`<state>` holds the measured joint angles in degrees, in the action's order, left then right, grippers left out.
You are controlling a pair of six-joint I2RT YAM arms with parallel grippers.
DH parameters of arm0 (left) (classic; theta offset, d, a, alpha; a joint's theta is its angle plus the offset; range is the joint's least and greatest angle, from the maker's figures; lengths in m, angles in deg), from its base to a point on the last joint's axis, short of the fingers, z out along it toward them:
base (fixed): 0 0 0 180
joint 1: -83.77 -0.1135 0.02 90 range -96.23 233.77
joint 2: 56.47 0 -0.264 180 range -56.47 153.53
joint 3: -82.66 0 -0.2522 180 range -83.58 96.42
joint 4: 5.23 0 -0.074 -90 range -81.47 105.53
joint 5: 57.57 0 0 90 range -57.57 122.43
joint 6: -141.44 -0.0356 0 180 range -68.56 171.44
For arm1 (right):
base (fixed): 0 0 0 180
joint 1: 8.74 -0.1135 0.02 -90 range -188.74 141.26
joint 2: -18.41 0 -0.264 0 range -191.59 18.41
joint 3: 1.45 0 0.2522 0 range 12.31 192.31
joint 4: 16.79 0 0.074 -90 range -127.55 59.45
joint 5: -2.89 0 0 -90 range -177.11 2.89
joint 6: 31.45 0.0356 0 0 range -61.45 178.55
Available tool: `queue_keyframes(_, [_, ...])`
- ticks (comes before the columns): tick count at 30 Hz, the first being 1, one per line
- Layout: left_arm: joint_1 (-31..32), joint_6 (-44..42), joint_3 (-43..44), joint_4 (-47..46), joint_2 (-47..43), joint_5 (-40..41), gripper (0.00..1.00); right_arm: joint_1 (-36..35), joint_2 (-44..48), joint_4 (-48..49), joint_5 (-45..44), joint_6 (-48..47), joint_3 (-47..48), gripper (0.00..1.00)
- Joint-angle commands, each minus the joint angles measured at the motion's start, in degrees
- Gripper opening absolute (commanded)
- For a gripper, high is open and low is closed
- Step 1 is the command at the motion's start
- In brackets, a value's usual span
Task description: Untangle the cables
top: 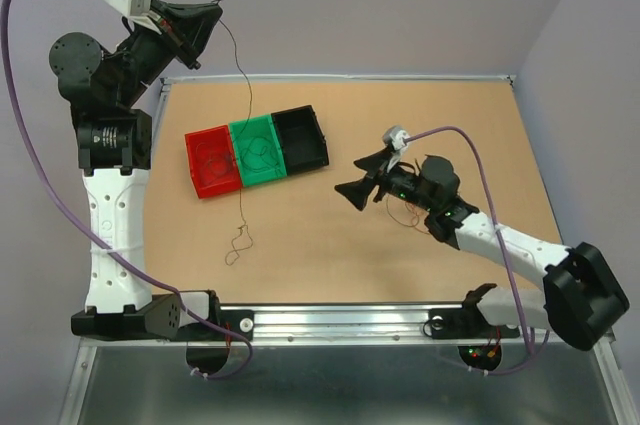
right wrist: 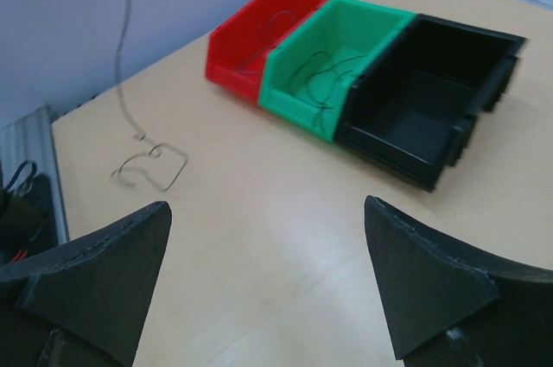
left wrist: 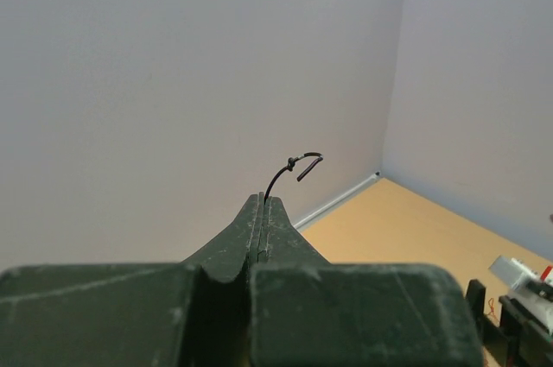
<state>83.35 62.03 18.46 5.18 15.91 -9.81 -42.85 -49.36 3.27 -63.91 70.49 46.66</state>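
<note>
A: Left gripper (left wrist: pixel 263 211), quick?
B: Raised at 11 o'clock, past the far-left corner of the table (top: pixel 450 135). Fingers are pressed together, pinching the dark cable (left wrist: pixel 292 162). A short knotted end pokes out above the tips.
A: Where does that cable go?
B: In the top view it hangs from the gripper toward 6 o'clock and crosses the green bin (right wrist: pixel 294 95). It ends in small curly loops on the table, at 6 o'clock from that bin. The loops lie flat, apart from the bins.
A: Other cables?
B: One thin looped cable (right wrist: pixel 270 32) is in the red bin (right wrist: pixel 232 56). Dark loops (right wrist: pixel 318 73) are in the green bin. A few fine reddish loops (top: pixel 404 217) sit by the right arm's wrist, too small to tell more.
A: Bin order?
B: Red, green, then black bin (right wrist: pixel 380 129), touching in a row at 10 o'clock from table centre.
A: Right gripper (right wrist: pixel 266 207)?
B: Fingers spread wide, gripping nothing, well above the table at 3 o'clock from the black bin and facing the bins.
</note>
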Motion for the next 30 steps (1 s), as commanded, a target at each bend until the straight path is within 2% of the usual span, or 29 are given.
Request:
queue_keyframes(1, [0.3,0.9,2.0,-3.0,-1.5,-1.6,0.00,-4.6,-5.3,4.0,8.9,-5.6,7.1,0.97])
queue_keyframes(9, [0.2,0.8,1.3,-2.9,-2.8,-1.3,0.00,-9.9,-20.1,7.5,7.9,-4.6,19.9,0.98])
queue_keyframes(13, [0.3,1.2,1.2,-2.9,-2.9,-0.9,0.00,-11.3,-27.0,8.5,1.3,-3.8,26.5,0.97])
queue_keyframes(16, [0.3,1.5,1.2,-2.9,-2.8,-1.0,0.00,-11.6,-32.1,8.8,-6.8,-3.2,31.7,0.95])
queue_keyframes(18, [0.3,1.7,1.3,-3.0,-2.5,-1.0,0.00,-11.6,-34.7,9.2,-8.4,-2.9,34.3,0.94])
queue_keyframes(20, [0.3,1.9,1.3,-3.1,-2.3,-1.1,0.00,-11.6,-38.4,9.1,-8.5,-2.5,36.6,0.93])
queue_keyframes(23, [1.8,1.8,1.4,-3.1,-2.2,-1.0,0.00,-11.9,-42.0,8.7,-2.6,-1.3,41.1,0.88])
queue_keyframes(26, [1.8,1.6,1.2,-3.1,-2.1,-0.6,0.00,-12.5,-43.5,9.6,-1.5,-1.1,41.6,0.83])
queue_keyframes(27, [1.8,1.7,1.2,-3.1,-2.0,-0.5,0.00,-12.7,-44.1,10.0,-1.6,-0.6,41.9,0.75])
queue_keyframes(30, [1.8,1.7,1.0,-3.0,-1.8,-0.5,0.00,-13.1,-44.9,10.6,-1.1,-0.1,41.9,0.73])
